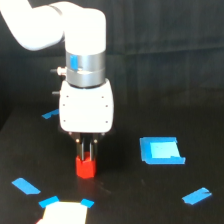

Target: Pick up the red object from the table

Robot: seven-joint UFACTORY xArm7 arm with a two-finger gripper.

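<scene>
Behind the scene you have a plain, dark, near-black backdrop (165, 45) with no visible windows or fittings. Below it, the flat matte black desk (130, 195) fills the lower part of your view, and its far edge is hard to tell from the backdrop. The light is dim and even, casting only soft reflections on the desk surface.

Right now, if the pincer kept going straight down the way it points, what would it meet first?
The small red-orange hexagonal block. The pincer points straight down with its fingers already at the block's top, so it likely meets the block before the matte black table. Depth from this single view is uncertain.
</scene>
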